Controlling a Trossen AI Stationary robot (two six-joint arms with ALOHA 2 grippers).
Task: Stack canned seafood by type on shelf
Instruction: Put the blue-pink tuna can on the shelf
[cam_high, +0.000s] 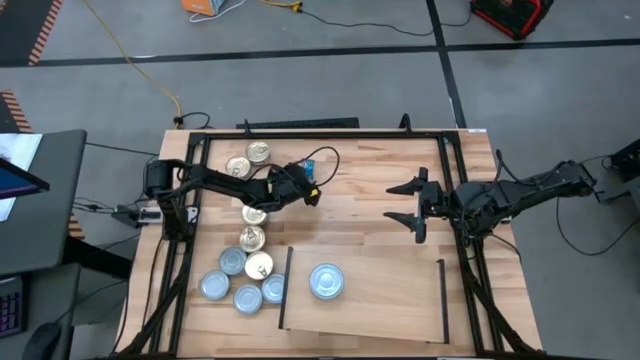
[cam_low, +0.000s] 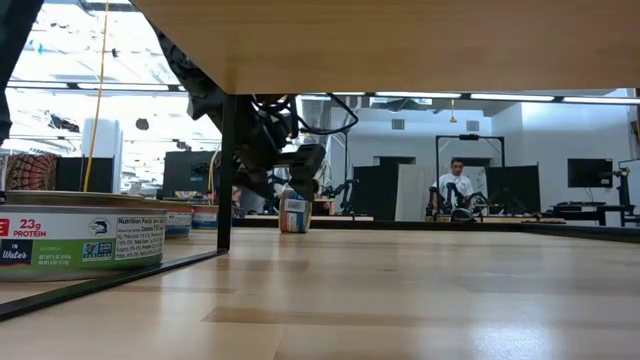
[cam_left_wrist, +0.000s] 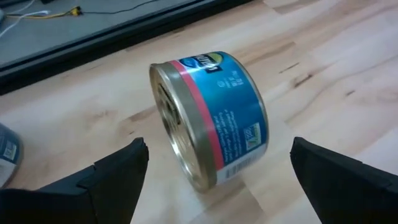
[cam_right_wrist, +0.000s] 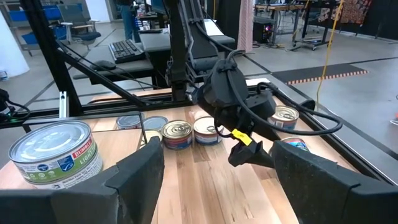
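A blue-labelled tin (cam_left_wrist: 211, 118) lies tipped on its curved wall on the tabletop, its gold lid facing sideways. In the low view this tin (cam_low: 293, 213) stands on edge. My left gripper (cam_left_wrist: 219, 148) is open just above it (cam_high: 306, 186), one finger on either side and clear of it. My right gripper (cam_high: 415, 205) is open, hovering over bare tabletop right of centre. The shelf (cam_high: 380, 300), a pale board with black end strips, carries two stacked silvery-blue tins (cam_high: 326, 281). Several more tins, gold-lidded (cam_high: 254, 213) and silvery-blue (cam_high: 232, 262), rest flat left of the shelf.
Two gold-lidded tins (cam_high: 248, 160) sit near the table's far left. A black frame (cam_high: 320, 134) borders the tabletop. The right wrist view shows my left arm (cam_right_wrist: 230, 93) across the table and the shelf's tins (cam_right_wrist: 56, 152). A person (cam_low: 457, 185) sits far behind the table.
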